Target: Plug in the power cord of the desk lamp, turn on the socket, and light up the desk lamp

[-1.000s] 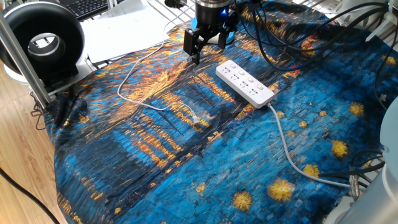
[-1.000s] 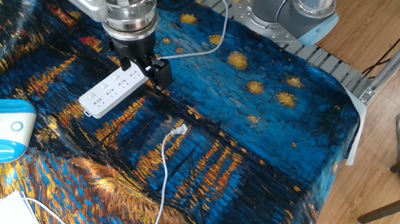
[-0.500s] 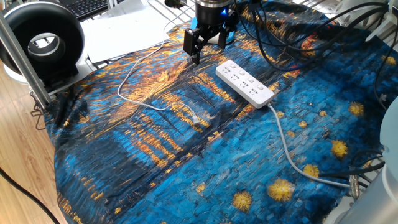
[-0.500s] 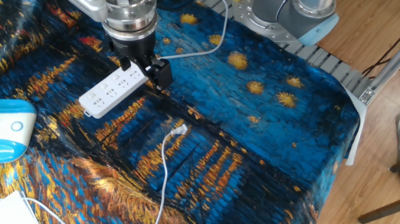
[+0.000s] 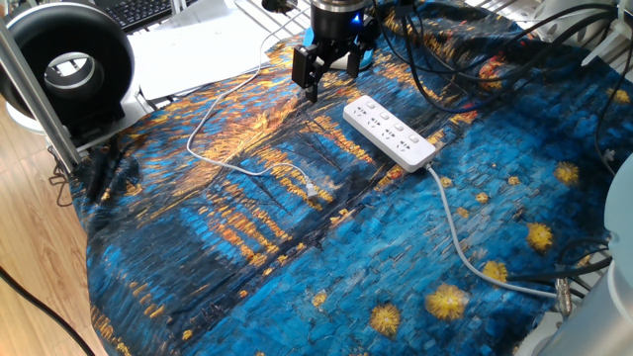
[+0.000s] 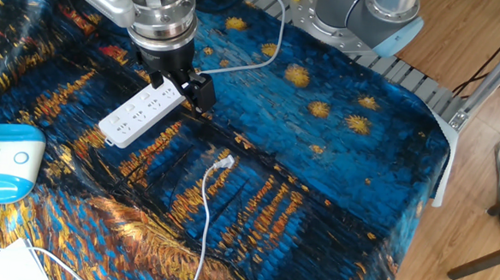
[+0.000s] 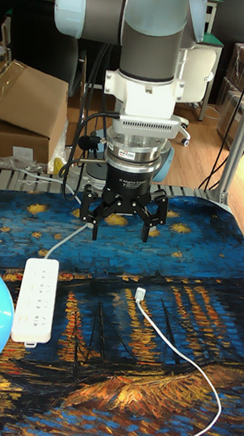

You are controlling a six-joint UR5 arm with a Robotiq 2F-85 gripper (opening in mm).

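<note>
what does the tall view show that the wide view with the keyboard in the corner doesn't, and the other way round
Only the tall view: the arm with its grey and white upper joints, a cardboard box behind the table, and the gripper from the front, fingers apart with nothing between them.
Only the wide view: the keyboard, a black ring-shaped device at the left, and the long run of the strip's grey cable.
Both: the power strip and the thin white cord, its plug lying loose on the blue cloth.

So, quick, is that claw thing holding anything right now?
Gripper: open, holding nothing; the white plug lies apart from it.
</note>
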